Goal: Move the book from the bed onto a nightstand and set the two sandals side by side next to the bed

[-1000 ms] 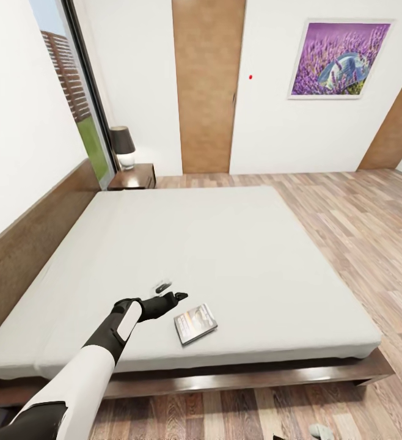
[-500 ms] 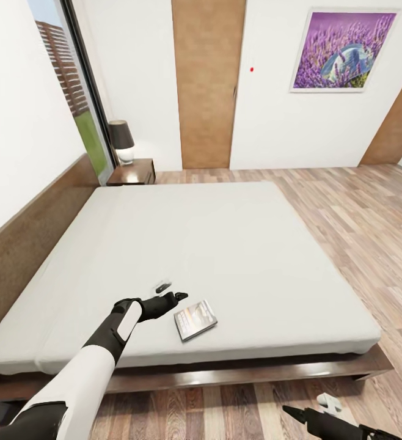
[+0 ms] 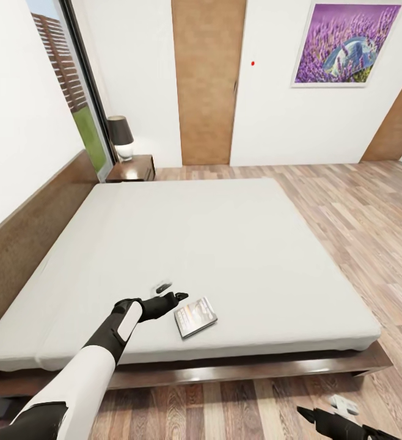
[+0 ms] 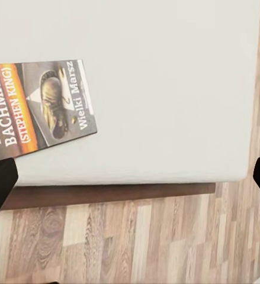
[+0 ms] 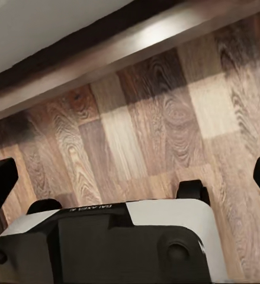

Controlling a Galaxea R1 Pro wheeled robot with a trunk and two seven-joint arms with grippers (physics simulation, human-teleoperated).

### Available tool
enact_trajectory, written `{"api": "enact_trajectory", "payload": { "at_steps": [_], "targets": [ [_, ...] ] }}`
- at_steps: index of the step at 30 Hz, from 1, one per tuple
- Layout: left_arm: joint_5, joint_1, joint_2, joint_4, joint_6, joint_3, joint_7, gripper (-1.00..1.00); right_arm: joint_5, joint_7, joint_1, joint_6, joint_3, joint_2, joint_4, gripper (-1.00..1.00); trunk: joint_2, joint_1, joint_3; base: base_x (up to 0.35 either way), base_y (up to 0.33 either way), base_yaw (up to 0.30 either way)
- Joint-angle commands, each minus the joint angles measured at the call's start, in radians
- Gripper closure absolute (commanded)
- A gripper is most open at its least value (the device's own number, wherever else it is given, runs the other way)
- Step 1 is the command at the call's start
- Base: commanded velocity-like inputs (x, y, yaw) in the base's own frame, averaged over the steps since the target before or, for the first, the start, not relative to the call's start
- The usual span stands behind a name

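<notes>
Left gripper [image 3: 178,296] hovers over the bed [image 3: 225,244], jaws spread wide, just beside the book [image 3: 195,317] lying near the side edge, not yet lined up for a pickup. Right gripper [image 3: 308,415] hangs low over the floor [image 3: 360,208], jaws parted, empty.

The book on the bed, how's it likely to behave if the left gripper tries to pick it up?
The book looks like a thin paperback, so probably light and somewhat bendy. It lies flat on the mattress, leaving little edge to grab; it may slide under a push before the fingers get under it. It sits near the bed's edge, so a push toward the floor could drop it.
</notes>
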Motion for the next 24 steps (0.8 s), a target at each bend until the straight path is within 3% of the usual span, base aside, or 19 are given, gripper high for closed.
{"api": "enact_trajectory", "payload": {
  "at_steps": [1,7,11,13,17,18,19,21,24],
  "targets": [
    [0.002,-0.001,-0.001,-0.001,0.009,0.007,-0.002,-1.00,0.010,-0.038,-0.001,0.005,-0.009,0.001,-0.002,-1.00,-0.002,0.001,-0.003,0.000,0.000,0.000],
    [0.001,-0.001,-0.001,-0.001,0.009,0.007,-0.002,-1.00,0.010,-0.208,-0.001,0.003,-0.008,0.002,-0.003,-1.00,-0.002,0.001,-0.007,0.000,0.000,0.000],
    [0.001,-0.001,0.000,-0.001,0.009,0.007,-0.002,-1.00,0.013,-0.221,-0.001,0.005,-0.008,0.000,-0.002,-1.00,-0.002,0.001,-0.012,0.000,0.000,0.000],
    [0.001,-0.001,0.000,-0.001,0.009,0.007,-0.002,-1.00,0.015,-0.192,-0.001,0.006,-0.005,0.000,-0.001,-1.00,-0.002,0.001,-0.014,0.000,0.000,0.000],
    [0.001,-0.001,0.000,-0.001,0.009,0.008,-0.002,-1.00,0.018,0.060,-0.001,0.006,0.000,0.000,0.000,-1.00,-0.002,0.001,-0.018,0.000,0.000,0.000],
    [0.001,-0.001,0.000,-0.001,0.009,0.009,-0.002,-1.00,0.019,0.165,-0.001,0.006,0.000,0.000,0.000,-1.00,-0.002,0.001,-0.020,0.000,0.000,0.000],
    [0.001,-0.001,0.000,-0.001,0.009,0.009,-0.002,-1.00,0.020,0.314,-0.001,0.005,0.000,-0.001,0.000,-1.00,-0.002,0.001,-0.021,0.000,0.000,0.000],
    [0.001,-0.001,0.000,-0.001,0.009,0.009,-0.002,-1.00,0.020,0.417,-0.001,0.004,0.001,-0.001,0.001,-1.00,-0.002,0.001,-0.024,0.000,0.000,0.000],
    [0.002,-0.001,0.000,-0.001,0.009,0.008,-0.002,-1.00,0.020,0.483,-0.001,0.004,0.003,0.000,0.001,-1.00,-0.002,0.001,-0.028,0.000,0.000,0.000]
  ]
}}
